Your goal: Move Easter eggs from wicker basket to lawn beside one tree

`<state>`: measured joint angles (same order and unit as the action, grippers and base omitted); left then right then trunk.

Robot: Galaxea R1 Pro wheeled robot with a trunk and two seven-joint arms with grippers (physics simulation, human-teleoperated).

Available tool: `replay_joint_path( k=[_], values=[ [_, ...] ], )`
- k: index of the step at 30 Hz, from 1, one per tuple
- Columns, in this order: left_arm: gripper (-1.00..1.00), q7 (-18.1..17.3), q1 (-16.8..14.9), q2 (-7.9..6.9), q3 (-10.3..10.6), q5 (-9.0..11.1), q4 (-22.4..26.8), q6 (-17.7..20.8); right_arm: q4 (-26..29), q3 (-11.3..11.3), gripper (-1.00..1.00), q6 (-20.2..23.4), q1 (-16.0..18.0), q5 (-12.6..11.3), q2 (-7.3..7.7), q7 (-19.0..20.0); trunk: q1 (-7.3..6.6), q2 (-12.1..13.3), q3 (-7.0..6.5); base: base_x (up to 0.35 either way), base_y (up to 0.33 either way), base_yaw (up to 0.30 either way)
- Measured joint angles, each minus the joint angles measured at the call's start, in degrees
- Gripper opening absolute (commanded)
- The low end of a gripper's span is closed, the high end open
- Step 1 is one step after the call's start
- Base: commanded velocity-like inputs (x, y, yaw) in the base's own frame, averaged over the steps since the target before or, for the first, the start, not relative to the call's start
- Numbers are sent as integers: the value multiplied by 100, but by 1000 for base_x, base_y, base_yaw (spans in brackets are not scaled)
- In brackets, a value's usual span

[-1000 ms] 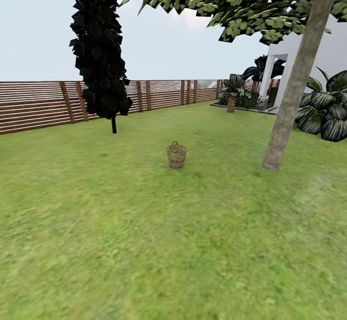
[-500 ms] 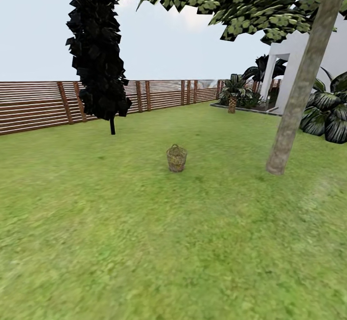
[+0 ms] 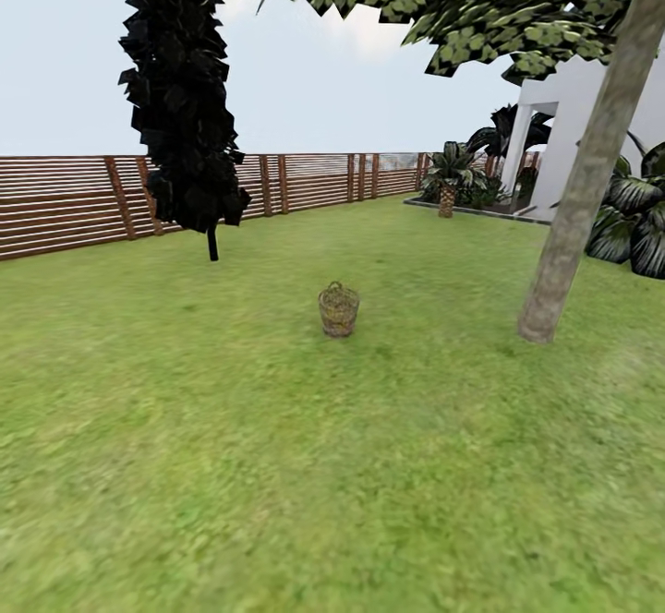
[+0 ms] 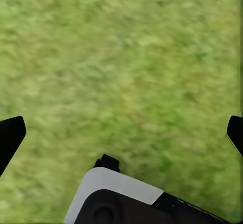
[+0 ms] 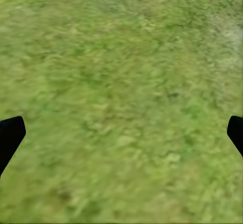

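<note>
The brown wicker basket [image 3: 339, 309] stands upright on the lawn [image 3: 277, 465] some way ahead, near the middle of the head view. Yellowish patches show through its weave; the eggs cannot be made out singly. A tree with a thick pale trunk [image 3: 582, 198] rises to the basket's right, its green canopy overhead. In the left wrist view my left gripper [image 4: 121, 133] is open over bare grass, its black fingertips [image 4: 10, 138] wide apart. My right gripper [image 5: 121, 133] is likewise open above grass, with fingertips [image 5: 10, 135] at the frame edges.
A dark black cypress-like tree [image 3: 180, 96] stands left of and behind the basket. The brown slat fence [image 3: 185, 193] bounds the far side. A white house [image 3: 573, 124] and spiky palm-like plants [image 3: 637, 225] lie at the back right. Part of the robot's base [image 4: 131, 198] shows below the left gripper.
The whole head view has shifted: basket and pale trunk appear slightly lower and larger, the trunk further right. The camera has moved closer to them.
</note>
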<state>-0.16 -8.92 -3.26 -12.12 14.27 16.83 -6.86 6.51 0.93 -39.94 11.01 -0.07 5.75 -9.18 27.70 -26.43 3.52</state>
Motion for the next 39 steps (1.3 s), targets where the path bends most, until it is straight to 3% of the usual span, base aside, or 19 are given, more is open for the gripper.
replay_joint_path(
  k=[39],
  values=[
    [100, 0, 0, 2, -3, 2, -9, 0, -31, 3, 100, 38, 1, -2, -3, 0, 0, 0, 0, 335, 0, 0]
  ],
)
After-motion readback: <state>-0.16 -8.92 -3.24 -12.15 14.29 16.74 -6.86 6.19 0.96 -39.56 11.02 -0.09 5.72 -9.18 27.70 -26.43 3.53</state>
